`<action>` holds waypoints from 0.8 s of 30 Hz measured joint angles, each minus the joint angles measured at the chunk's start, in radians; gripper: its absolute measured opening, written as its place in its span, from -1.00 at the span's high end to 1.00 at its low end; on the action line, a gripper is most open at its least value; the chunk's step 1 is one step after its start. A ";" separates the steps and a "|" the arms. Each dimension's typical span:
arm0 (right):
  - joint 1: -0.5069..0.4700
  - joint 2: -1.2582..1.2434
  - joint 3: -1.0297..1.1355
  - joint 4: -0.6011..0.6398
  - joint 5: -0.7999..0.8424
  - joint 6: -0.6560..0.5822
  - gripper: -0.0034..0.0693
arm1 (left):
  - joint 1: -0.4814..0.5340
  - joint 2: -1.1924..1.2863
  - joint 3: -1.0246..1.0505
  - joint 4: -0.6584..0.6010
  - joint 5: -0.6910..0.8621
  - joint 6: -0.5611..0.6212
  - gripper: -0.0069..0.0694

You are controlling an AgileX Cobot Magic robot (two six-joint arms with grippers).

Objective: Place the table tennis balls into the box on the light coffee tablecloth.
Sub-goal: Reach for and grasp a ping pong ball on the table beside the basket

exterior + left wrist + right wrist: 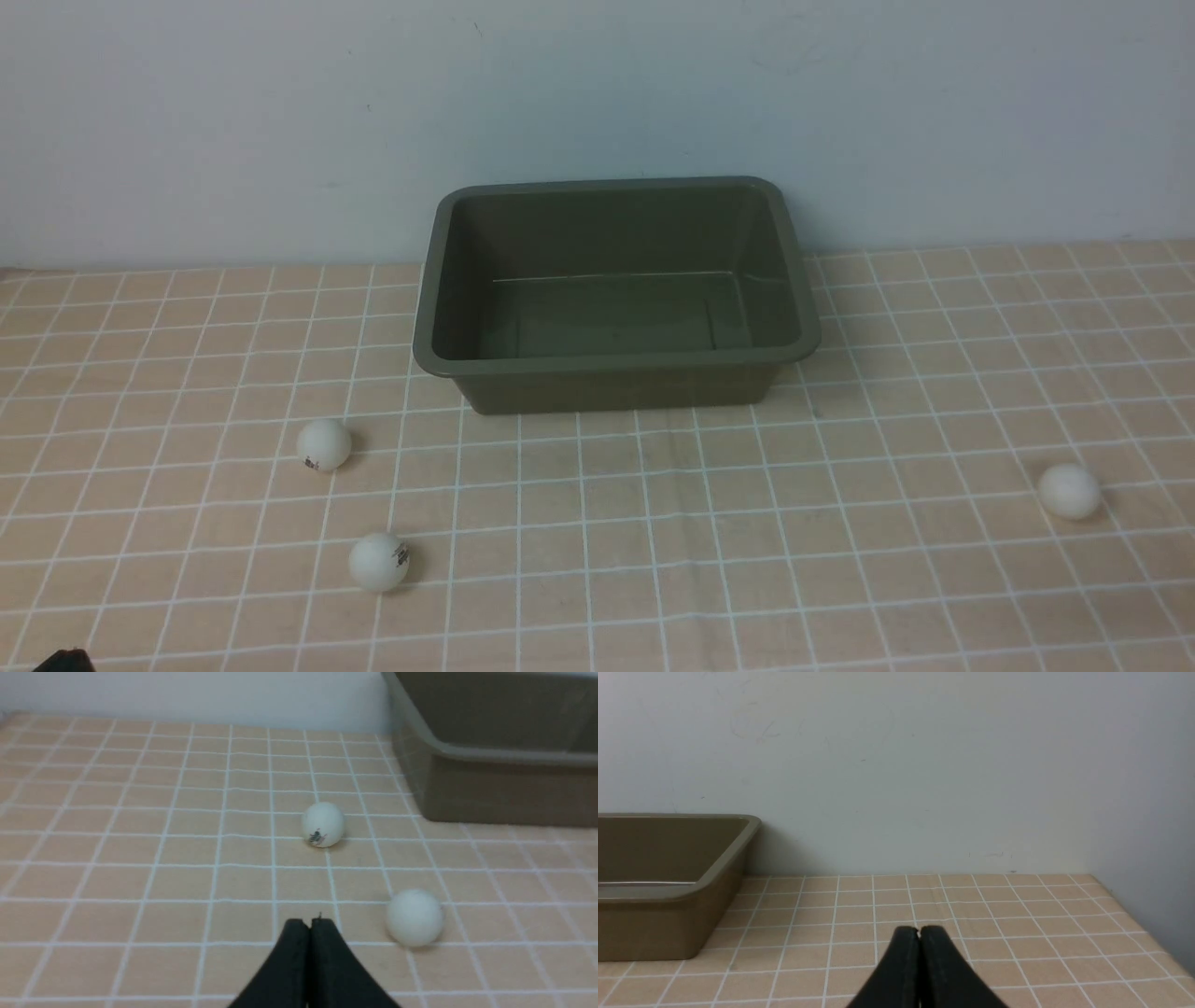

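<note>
Front view alone shows right ball (1070,491).

Front and wrist views under even, diffuse light — bright and flat throughout. The table tennis balls (324,444) throw small soft shadows toward the right; a thin pale reflection crosses the floor of the box (616,387). In the left wrist view the nearer ball (414,917) is blurred, colours muted.
</note>
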 joint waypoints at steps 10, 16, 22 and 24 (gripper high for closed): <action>0.000 0.000 0.000 0.000 0.000 0.000 0.96 | 0.000 0.000 0.000 -0.194 -0.002 -0.036 1.00; 0.000 0.000 0.000 0.000 0.000 0.000 0.96 | 0.000 0.000 0.000 -0.204 -0.042 -0.036 1.00; 0.000 0.000 0.000 0.000 0.000 0.000 0.96 | 0.000 0.000 0.000 -0.227 -0.145 -0.036 1.00; 0.000 0.000 0.000 0.000 0.000 0.000 0.96 | 0.000 0.000 0.000 -0.232 -0.193 -0.036 1.00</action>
